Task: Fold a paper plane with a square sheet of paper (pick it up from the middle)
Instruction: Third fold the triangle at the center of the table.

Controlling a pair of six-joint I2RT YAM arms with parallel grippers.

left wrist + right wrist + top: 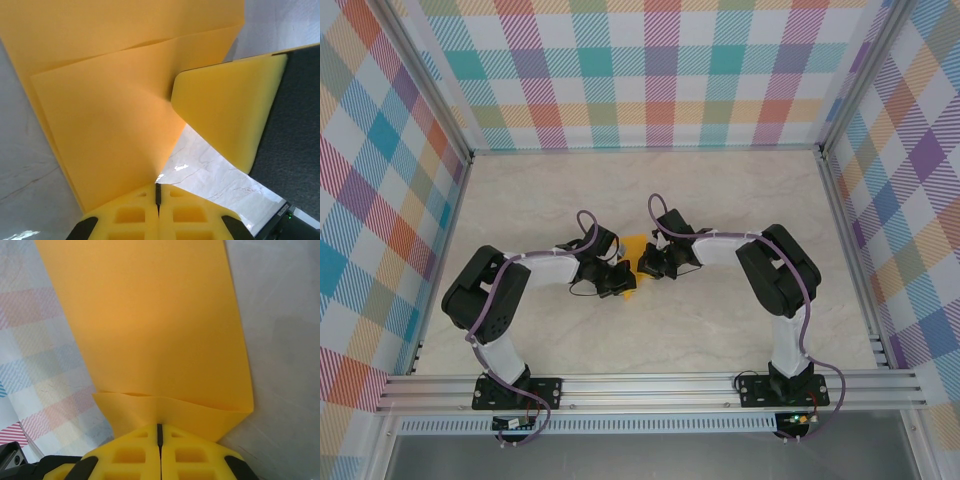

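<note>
Our left gripper (157,189) at nine o'clock and right gripper (160,429) at three both pinch the square sheet of paper (636,248); we should pull gently.

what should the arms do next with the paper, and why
Probably lower the paper onto the table and press the fold flat: the left gripper and right gripper are both shut on it, and the folded layers look loosely creased, bowing apart.
</note>
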